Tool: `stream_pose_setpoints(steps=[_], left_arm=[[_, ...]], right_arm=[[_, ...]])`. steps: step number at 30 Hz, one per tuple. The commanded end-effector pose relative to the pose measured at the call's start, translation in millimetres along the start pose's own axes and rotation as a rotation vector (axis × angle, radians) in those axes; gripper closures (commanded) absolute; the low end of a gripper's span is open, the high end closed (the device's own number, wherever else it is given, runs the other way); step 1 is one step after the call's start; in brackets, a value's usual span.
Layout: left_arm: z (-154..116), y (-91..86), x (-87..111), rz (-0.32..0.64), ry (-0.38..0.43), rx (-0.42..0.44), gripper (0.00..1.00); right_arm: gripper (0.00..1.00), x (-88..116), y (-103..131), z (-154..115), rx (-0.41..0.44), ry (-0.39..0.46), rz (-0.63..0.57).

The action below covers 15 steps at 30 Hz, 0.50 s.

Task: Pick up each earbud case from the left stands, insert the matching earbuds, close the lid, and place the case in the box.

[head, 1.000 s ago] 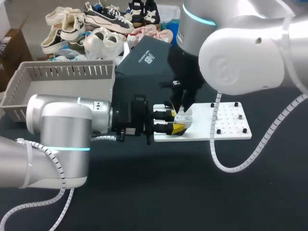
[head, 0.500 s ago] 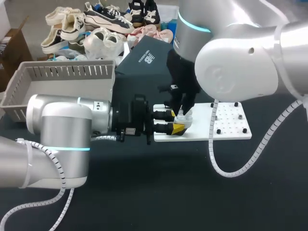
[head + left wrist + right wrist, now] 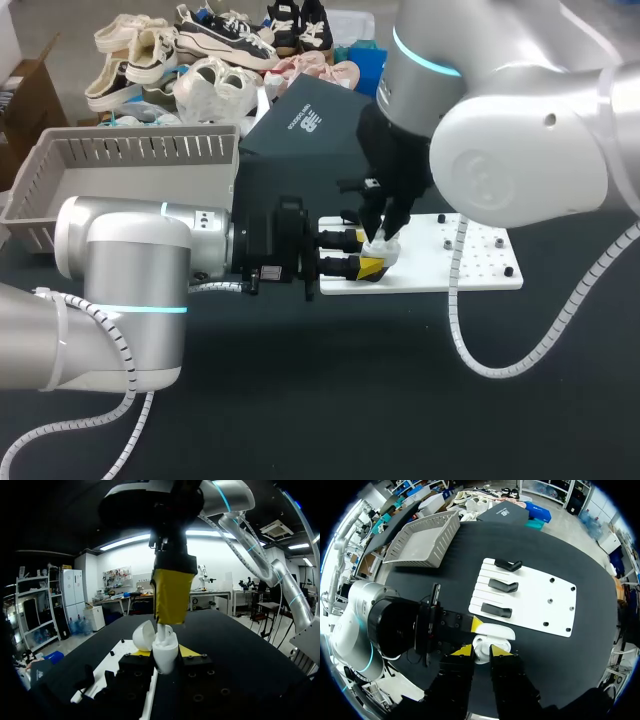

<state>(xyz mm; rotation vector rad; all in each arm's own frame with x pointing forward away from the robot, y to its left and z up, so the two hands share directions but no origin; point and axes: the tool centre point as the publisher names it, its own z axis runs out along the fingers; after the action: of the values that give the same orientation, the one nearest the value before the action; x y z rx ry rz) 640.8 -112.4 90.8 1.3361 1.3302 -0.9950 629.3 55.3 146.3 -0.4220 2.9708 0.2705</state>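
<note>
A white earbud case (image 3: pixel 381 249) with its lid (image 3: pixel 144 635) open stands upright between the yellow tips of my left gripper (image 3: pixel 362 256), which is shut on it just above the white stand plate (image 3: pixel 480 262). My right gripper (image 3: pixel 384 226) comes down from above, shut on a white earbud (image 3: pixel 480 649) right over the case's open top. In the left wrist view the case (image 3: pixel 164 649) sits in my left gripper (image 3: pixel 165 664), with the right arm's yellow fingers (image 3: pixel 172 595) above it. In the right wrist view most of the case (image 3: pixel 495 631) shows beyond my right gripper's tips.
Three black stands (image 3: pixel 496 610) lie in a row on the white plate (image 3: pixel 545 607). A grey slatted basket (image 3: pixel 120 165) stands at the back left, and a black box (image 3: pixel 300 122) is beside it. My left arm (image 3: pixel 130 300) stretches across the front left.
The right arm's upper part has swung to the right, and its gripper has dropped slightly onto the case. The left arm and the case have stayed where they were.
</note>
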Motion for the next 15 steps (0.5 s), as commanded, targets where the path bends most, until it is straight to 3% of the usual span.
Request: stream_pose_setpoints(steps=[1,15], left_arm=[[0.3,-1.8,0.5,0.002,-0.002,-0.006,1.0],[0.3,-1.8,0.5,0.002,-0.002,-0.006,1.0]], right_arm=[[1.0,2.8,-1.0,2.5,-0.001,-0.008,0.001],[1.0,-1.4,-0.7,5.7,-0.011,-0.013,0.006]])
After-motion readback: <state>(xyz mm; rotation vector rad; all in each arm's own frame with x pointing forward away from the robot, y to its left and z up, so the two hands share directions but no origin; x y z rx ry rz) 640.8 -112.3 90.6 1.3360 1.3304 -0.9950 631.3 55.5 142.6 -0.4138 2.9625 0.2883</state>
